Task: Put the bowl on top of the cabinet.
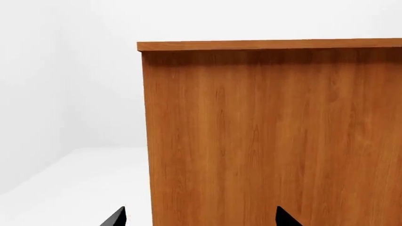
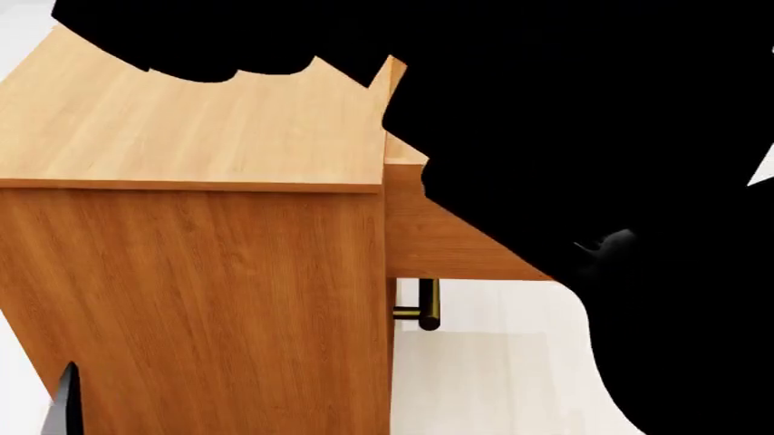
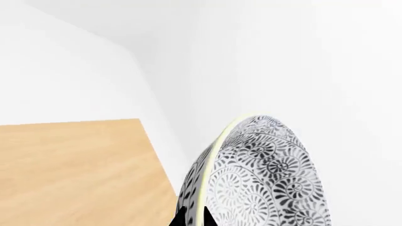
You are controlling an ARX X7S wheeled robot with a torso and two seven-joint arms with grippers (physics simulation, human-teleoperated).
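White walls, pale floor (image 2: 508,381); cabinet (image 2: 194,118) top bare wood.

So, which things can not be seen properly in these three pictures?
- Bowl: right wrist view, lower part cut off by the edge; absent elsewhere.
- Right gripper: only a dark tip at the bowl's rim.
- Cabinet top: head view, far right hidden by the black arm.
- Left gripper: only fingertips visible.

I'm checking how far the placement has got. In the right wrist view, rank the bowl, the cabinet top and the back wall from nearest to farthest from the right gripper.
1. The bowl: clamped at its rim in the right gripper.
2. The cabinet top: beside and beyond the bowl.
3. The back wall: behind both.
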